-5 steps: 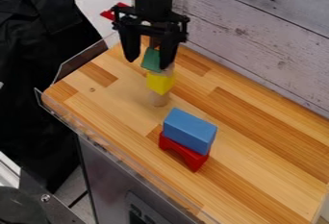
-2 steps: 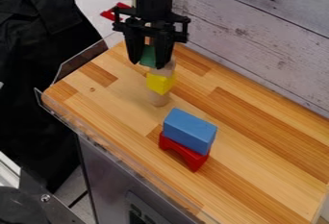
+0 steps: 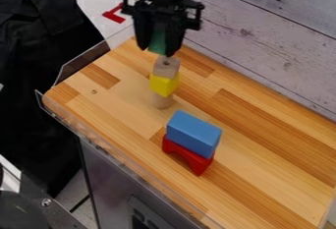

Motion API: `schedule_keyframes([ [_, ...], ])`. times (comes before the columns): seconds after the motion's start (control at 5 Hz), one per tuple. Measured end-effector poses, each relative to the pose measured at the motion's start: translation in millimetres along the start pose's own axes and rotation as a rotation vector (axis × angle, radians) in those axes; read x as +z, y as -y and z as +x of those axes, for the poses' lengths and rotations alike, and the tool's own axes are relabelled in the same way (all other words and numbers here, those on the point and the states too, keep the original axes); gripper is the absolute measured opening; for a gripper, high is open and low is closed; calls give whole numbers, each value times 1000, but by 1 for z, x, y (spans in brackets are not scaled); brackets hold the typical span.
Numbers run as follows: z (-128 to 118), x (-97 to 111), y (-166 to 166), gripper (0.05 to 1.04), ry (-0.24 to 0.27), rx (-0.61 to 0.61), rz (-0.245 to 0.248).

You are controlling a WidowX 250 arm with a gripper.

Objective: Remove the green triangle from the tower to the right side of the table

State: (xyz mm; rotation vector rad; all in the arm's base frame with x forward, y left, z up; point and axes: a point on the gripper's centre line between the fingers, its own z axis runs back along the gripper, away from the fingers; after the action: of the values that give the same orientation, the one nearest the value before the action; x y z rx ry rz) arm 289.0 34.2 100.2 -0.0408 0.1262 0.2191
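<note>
Here's the black two-finger hand (image 3: 156,51) at twelve o'clock, pinching the green triangular block (image 3: 157,44) just above the natural-wood-and-yellow block tower (image 3: 164,84)! At five o'clock, a blue rectangular block (image 3: 193,132) tops a red arch-shaped block (image 3: 187,156).

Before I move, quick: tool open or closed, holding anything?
Tool: closed on the green block, held above the wooden block topping the tower.

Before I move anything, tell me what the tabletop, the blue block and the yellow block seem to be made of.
The tabletop is wood, smooth and perhaps varnished: it shows grain and joined strips. The blue block and the yellow block look like painted wood, evenly coloured and without visible grain, but plastic is possible.
</note>
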Motion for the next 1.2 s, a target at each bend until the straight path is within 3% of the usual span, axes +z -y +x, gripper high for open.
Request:
schedule_keyframes([
  [0.2,8,13,37,527,48,-89,26],
  [0.4,9,-8,74,527,18,-156,-16],
  [0.6,3,-33,112,527,-31,-200,-92],
  [0.8,-6,-50,136,527,-70,-256,-106],
  [1.2,-15,-83,151,527,-131,-285,-78],
])
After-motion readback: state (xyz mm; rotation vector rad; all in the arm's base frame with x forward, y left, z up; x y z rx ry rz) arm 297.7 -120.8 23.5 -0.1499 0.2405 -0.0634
